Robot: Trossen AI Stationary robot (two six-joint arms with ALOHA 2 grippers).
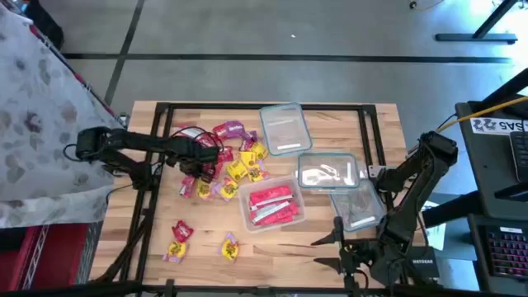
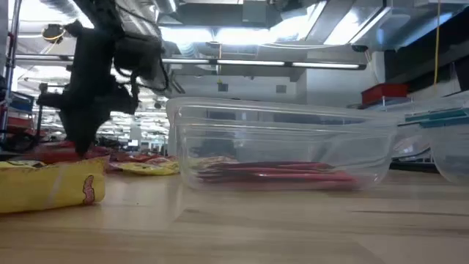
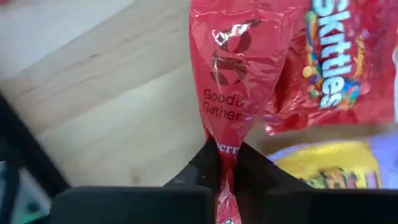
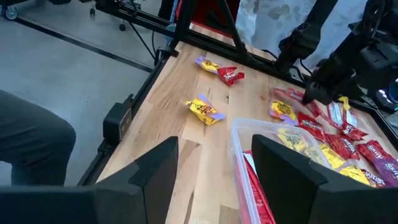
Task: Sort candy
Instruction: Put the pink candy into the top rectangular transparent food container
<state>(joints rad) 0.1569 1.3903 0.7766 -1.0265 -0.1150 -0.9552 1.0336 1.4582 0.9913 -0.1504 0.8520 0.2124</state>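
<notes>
The candy lies in a heap [image 1: 235, 161] of red, yellow and purple packets at the table's middle left. Three loose packets [image 1: 179, 233] lie nearer the front edge. My left gripper [image 1: 201, 158] stands low over the heap's left side, shut on a red packet [image 3: 239, 68]. In the low view it reaches down close to the table [image 2: 82, 147]. My right gripper [image 4: 214, 180] is open and holds nothing. It hovers near the front right [image 1: 338, 241], beside a clear tub [image 1: 271, 205] that holds red packets. My left gripper pinches the red packet partway along its length between its two fingers. The packet fans out wider away from the fingers, its printed face toward the camera. Whether it is clear of the table I cannot tell.
An empty clear tub [image 1: 285, 128] stands at the far middle. Another clear tub [image 1: 328, 172] and a lid-like piece [image 1: 356, 206] lie at the right. A black frame rail [image 1: 157, 165] runs along the table's left side. A yellow packet [image 2: 44, 183] lies close to the low camera.
</notes>
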